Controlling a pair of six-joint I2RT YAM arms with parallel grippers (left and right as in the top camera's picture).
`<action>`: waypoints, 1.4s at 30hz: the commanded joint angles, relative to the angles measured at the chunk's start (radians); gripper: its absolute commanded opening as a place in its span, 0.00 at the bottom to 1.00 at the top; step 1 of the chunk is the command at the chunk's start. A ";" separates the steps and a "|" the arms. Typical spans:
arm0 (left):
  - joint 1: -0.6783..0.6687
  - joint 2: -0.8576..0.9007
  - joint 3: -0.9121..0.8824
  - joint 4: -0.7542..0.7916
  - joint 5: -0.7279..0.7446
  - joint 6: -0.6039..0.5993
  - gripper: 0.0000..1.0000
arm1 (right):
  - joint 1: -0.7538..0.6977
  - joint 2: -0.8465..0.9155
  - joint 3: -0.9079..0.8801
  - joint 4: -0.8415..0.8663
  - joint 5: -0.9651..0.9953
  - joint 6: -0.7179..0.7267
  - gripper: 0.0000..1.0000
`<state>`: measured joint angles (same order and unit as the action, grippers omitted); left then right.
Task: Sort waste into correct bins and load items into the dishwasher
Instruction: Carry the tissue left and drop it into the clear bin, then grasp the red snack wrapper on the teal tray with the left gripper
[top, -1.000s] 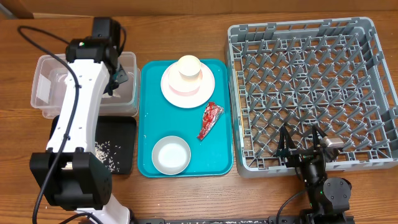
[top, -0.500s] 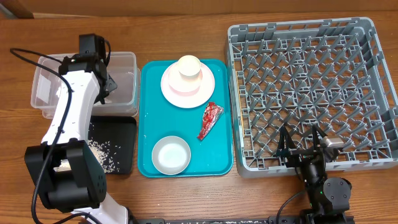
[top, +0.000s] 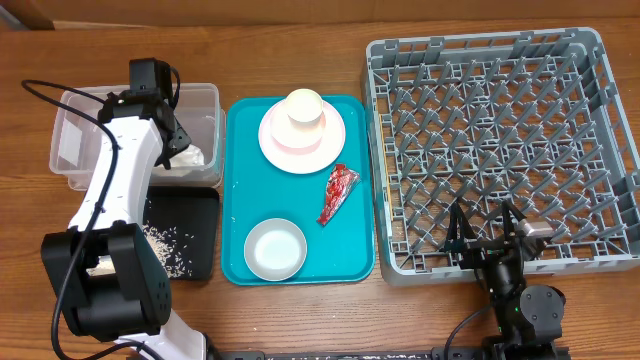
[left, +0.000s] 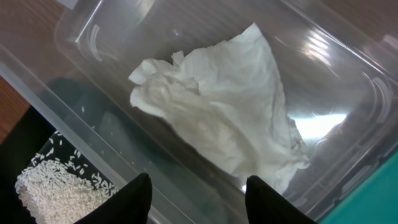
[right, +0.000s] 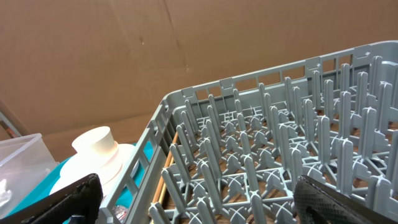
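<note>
clear tub (top: 70, 150): left of teal tray (top: 235, 200); napkin (left: 217, 118) lies inside, paper waste binned.
left gripper (left: 200, 199): left of teal tray, jaws apart, empty, napkin free below.
black tray (top: 205, 215): left of teal tray; collects rice (top: 172, 250).
cup (top: 303, 108), plate (top: 325, 145), wrapper (top: 337, 192), bowl (top: 275, 250): on teal tray, unsorted.
dish rack (top: 500, 130): right of teal tray, no dishes.
right gripper (right: 199, 199): right of teal tray, jaws wide, empty, likely parked.
writing: none readable.

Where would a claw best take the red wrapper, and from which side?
Likely from straight above, pinching the red wrapper across its narrow width at mid-length: it lies flat and slanted on the teal tray, with bare tray on either side.
</note>
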<state>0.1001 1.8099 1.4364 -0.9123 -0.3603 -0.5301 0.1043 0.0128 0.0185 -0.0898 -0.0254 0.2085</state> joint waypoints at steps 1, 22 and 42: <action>0.001 -0.031 0.073 -0.026 0.094 0.069 0.52 | -0.005 -0.008 -0.011 0.007 0.005 0.002 1.00; -0.357 -0.113 0.159 -0.287 0.537 0.205 0.51 | -0.005 -0.008 -0.011 0.007 0.005 0.002 1.00; -0.717 -0.093 -0.148 0.124 0.457 0.193 0.54 | -0.005 -0.008 -0.011 0.007 0.005 0.002 1.00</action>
<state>-0.6098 1.7042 1.3106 -0.8017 0.1383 -0.3580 0.1043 0.0128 0.0185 -0.0895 -0.0257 0.2092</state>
